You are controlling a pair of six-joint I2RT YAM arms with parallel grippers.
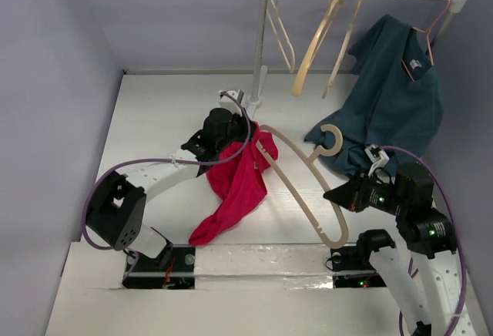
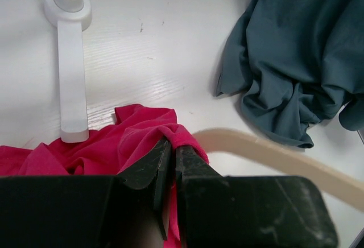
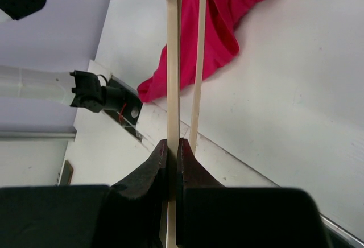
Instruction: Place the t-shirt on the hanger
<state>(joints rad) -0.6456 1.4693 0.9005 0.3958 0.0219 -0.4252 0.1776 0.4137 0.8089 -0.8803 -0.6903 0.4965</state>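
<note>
Crimson-red soft t-shirt [image 1: 235, 186] mid-worktop, pinched up by left claw [image 2: 170, 145].
Left claw clenched on a fold of the fabric; rest of shirt droops twd near edge, left of centre. Light tan wooden hanger [image 1: 296, 178] runs slantwise w/ one shoulder tip meeting the red fabric by left claw, hook nr dark teal shirt [image 1: 389, 89] at far right corner. Right claw [image 3: 172, 145] clamped on hanger's other shoulder, twd near edge, right of centre.
</note>
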